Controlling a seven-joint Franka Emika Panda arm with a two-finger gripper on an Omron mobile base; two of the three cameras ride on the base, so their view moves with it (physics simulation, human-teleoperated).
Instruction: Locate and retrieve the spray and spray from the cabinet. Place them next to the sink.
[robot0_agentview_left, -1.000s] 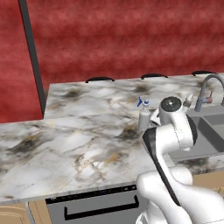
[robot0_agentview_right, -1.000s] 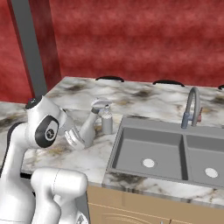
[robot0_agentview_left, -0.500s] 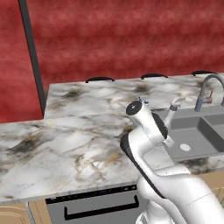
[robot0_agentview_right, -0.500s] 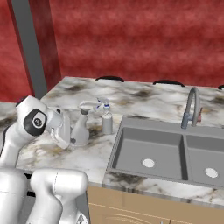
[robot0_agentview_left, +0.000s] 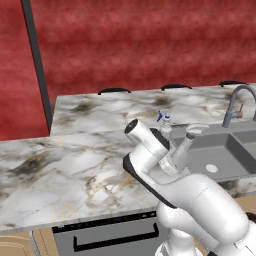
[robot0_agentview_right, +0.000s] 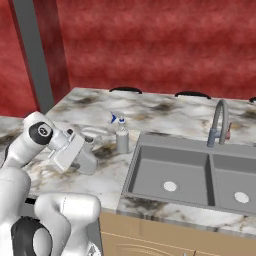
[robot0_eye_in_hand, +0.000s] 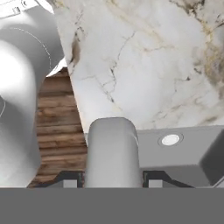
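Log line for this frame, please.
gripper: shut on grey bottle | blue-tipped spray bottle: upright on counter, left of sink

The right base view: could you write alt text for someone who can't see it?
A white robot arm's claw holds a pale grey bottle tilted over a marble counter, left of a grey double sink. A second bottle with a blue-tipped nozzle stands upright beside the sink, before a red wall.

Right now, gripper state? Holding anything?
Gripper: closed on a pale-grey spray bottle, carried tilted over the marble counter left of the sink.
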